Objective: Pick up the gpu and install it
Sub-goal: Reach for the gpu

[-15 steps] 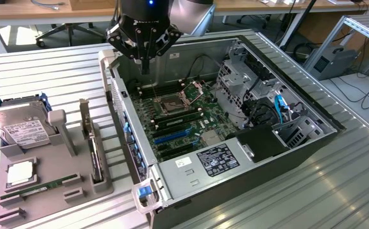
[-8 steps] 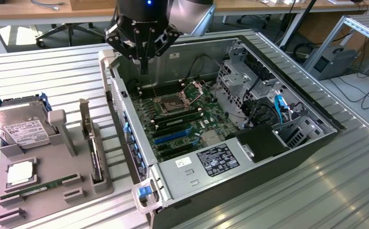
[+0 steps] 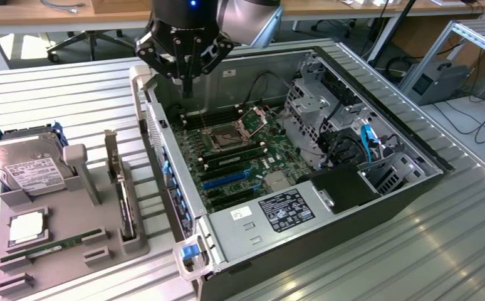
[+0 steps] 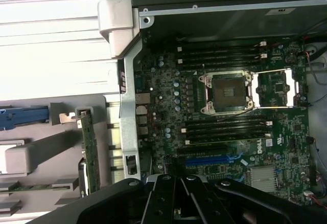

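Fully shut and empty, hovering the hand (image 3: 188, 86) over the case (image 3: 351, 238); locating the gpu (image 3: 124, 200) to the exterior view's left, on edge, paralleling the case wall.

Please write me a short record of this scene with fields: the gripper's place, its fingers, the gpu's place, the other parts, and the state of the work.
gripper: black robot gripper, above the open grey computer case, over the green motherboard
fingers: shut, holding nothing
gpu: thin dark flat card with silver bracket, upright on its edge in the grey holder tray, at the exterior view's left of the case
other parts on tray: silver hard drive with white label; slim green memory stick
work: card not yet picked up
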`<state>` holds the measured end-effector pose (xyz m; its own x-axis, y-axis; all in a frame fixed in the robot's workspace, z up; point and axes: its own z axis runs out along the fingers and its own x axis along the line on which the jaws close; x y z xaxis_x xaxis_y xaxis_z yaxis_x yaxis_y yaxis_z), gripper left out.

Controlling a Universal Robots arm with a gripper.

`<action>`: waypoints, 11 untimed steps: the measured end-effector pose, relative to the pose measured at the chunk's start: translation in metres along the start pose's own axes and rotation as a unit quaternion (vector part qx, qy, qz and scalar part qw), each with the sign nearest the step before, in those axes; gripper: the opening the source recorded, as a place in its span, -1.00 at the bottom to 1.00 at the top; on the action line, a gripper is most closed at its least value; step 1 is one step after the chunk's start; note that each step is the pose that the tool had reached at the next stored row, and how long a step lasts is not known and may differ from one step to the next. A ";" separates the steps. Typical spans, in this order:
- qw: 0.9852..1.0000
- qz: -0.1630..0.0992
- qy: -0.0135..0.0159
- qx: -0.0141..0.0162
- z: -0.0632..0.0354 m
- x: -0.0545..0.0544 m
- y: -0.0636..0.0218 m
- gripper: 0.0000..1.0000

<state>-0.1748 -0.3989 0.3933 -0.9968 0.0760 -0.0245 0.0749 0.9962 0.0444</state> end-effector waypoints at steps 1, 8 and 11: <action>1.000 0.000 0.000 0.000 0.0000 0.000 0.0000 -0.79; 1.000 0.000 0.000 0.000 -0.0001 0.003 -0.0002 -0.79; 1.000 0.000 0.000 0.000 -0.0001 0.004 -0.0003 -0.79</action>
<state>-0.1787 -0.3989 0.3933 -0.9968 0.0760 -0.0244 0.0748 0.9962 0.0444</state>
